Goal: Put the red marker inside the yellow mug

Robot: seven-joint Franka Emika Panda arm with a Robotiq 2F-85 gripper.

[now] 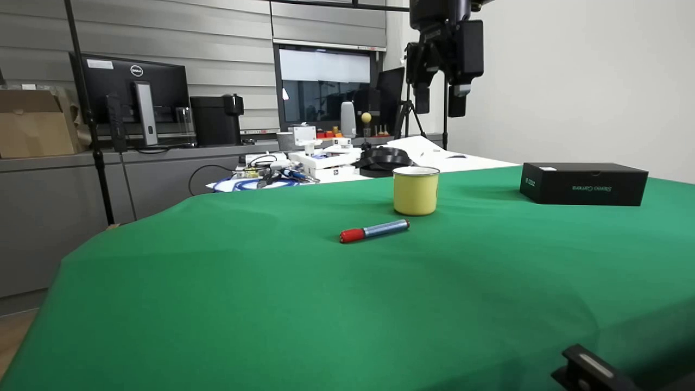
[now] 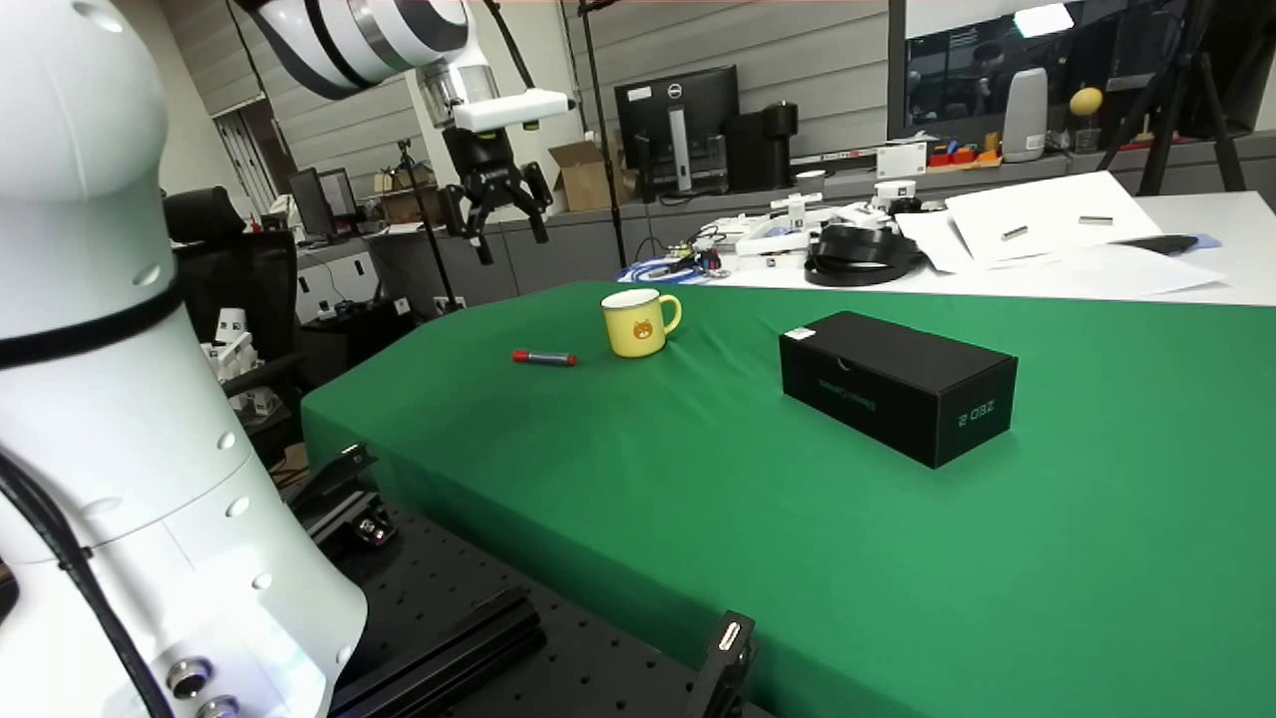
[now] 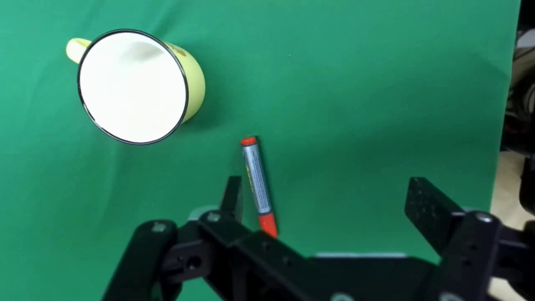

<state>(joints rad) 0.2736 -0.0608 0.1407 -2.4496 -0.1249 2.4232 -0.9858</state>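
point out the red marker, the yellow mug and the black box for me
red marker [image 3: 257,182], wrist view, on the bluish-grey barrel
yellow mug [image 2: 628,326], in an exterior view, on the outer wall
black box [image 1: 586,183], in an exterior view, on the lettered long side

In both exterior views, the mug [image 1: 415,192] is standing on the cloth [image 1: 244,304], with the box [image 1: 586,184] resting to its right. In an exterior view, the marker [image 1: 374,231] is lying before the mug and to its left. The gripper [image 3: 325,184] is hanging above the cloth, and a monitor [image 1: 122,89] is standing beyond.
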